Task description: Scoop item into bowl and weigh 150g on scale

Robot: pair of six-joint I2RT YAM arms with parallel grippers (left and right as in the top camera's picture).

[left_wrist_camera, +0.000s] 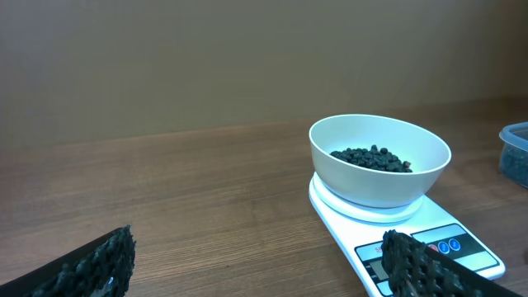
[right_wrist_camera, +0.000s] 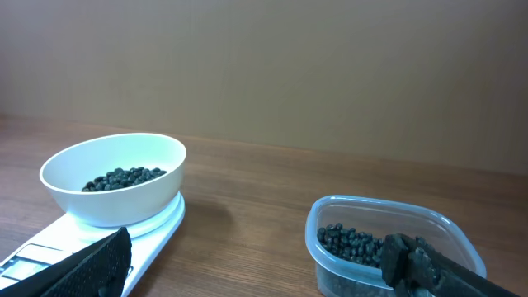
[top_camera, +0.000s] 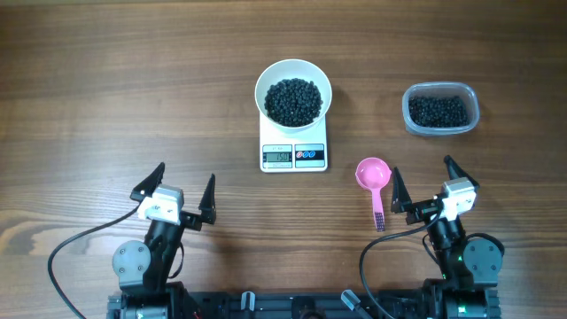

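Status: round white bowl [top_camera: 292,66] sits centred on the small white rectangular digital scale [top_camera: 294,142], mid-table, display side facing the arms. Small round black beans [top_camera: 293,101] form a dark heap in the bowl's bottom. More of them [top_camera: 438,110] lie in the clear rounded-rectangular plastic tub [top_camera: 407,115], right of the scale and apart from it. Pink plastic scoop [top_camera: 373,174] lies flat on the brown wooden table [top_camera: 106,89] between scale and right gripper [top_camera: 423,165], cup end away from the arms, handle toward them. Left gripper [top_camera: 187,170] hovers near the front edge, well left of the scale. Both have jaws spread fully wide, nothing between the fingers. Scale display is lit, digits too small to read
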